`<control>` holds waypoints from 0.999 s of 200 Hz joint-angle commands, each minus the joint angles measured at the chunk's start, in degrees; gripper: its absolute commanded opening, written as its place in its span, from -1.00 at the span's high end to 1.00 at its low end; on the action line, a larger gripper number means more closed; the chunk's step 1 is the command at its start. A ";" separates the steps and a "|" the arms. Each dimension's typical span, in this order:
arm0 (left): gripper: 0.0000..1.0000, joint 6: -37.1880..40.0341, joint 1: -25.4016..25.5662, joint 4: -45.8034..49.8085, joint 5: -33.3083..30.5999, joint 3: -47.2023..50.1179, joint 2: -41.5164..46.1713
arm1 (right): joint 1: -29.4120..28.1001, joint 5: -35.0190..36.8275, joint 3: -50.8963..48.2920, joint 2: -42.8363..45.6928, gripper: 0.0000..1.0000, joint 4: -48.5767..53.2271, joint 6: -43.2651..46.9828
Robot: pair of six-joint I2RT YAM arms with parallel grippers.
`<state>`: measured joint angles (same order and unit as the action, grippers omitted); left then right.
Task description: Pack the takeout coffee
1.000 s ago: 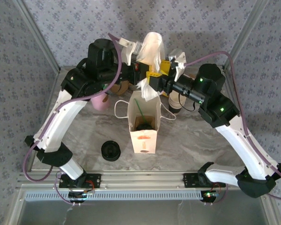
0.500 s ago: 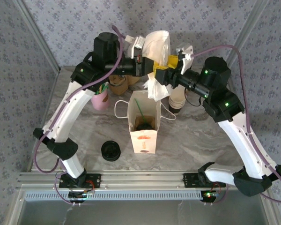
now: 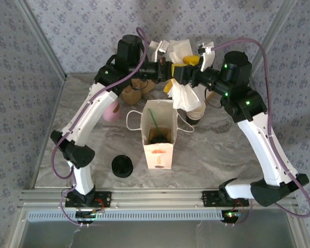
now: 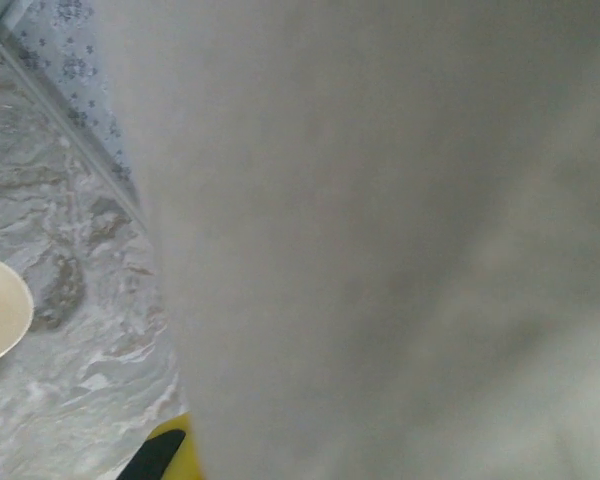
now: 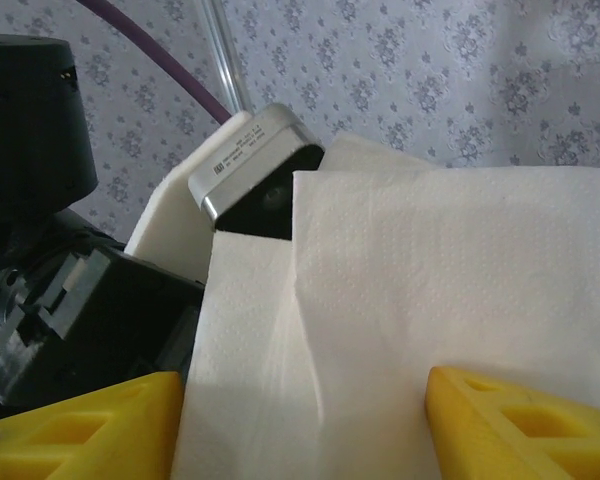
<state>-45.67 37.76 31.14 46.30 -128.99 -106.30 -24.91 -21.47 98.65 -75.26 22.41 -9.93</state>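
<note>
1. Nearest you: a low pile of black lids (image 3: 122,166), glossy round plastic, sits on the marbled bench (image 3: 222,150), well apart from the work.
2. Mid-bench: the white paper bag (image 3: 157,155) stands upright with its mouth open and thin cord handles splayed. The takeout coffee (image 3: 160,137) appears to sit inside it. You can see a dark round lid low down and a green stirrer (image 3: 153,120) leaning beside it; the cup body is hidden.
3. Just beyond the bag: a stack of lidless cream cups (image 3: 197,116), partly behind the hanging napkin. A pink cup (image 3: 111,110) stands off to the left.
4. Far side, held high: the paper napkin (image 3: 185,95) is soft, embossed and creased, and droops toward the bag's far right corner. The left gripper (image 3: 166,68) is closed and, by my reading, pinches it. The right gripper (image 3: 183,78) has its yellow fingers (image 5: 500,420) standing apart, the napkin loose between them.
5. Risk: the limp tissue hangs off-centre. Lowered as is, it may drape over the rim or snag the cup stack, and the light bag could tip. A single pinch may also tear it.
</note>
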 commanded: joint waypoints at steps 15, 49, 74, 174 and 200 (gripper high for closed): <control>1.00 -6.65 -0.49 -10.17 4.82 -2.23 -2.18 | 1.85 -1.80 3.87 -1.05 -0.34 1.03 -2.10; 1.00 -10.16 -0.91 -14.36 5.38 -2.06 -3.83 | 3.33 -2.48 6.54 -2.74 -0.35 1.13 -3.56; 1.00 -12.67 -1.64 -17.75 5.78 -1.96 -4.97 | 3.81 -2.26 8.43 -3.65 -0.35 1.41 -3.75; 1.00 -21.46 -3.57 -29.61 6.78 -1.69 -8.22 | 6.12 -3.55 14.46 -6.72 -0.40 3.28 -5.38; 1.00 -23.10 -3.76 -32.87 6.69 -0.09 -7.48 | 6.29 -4.24 14.38 -7.48 -0.40 2.63 -6.51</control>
<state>-66.35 34.39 5.37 51.70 -129.05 -114.87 -18.98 -23.88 111.59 -81.91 25.15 -14.28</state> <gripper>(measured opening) 0.063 0.698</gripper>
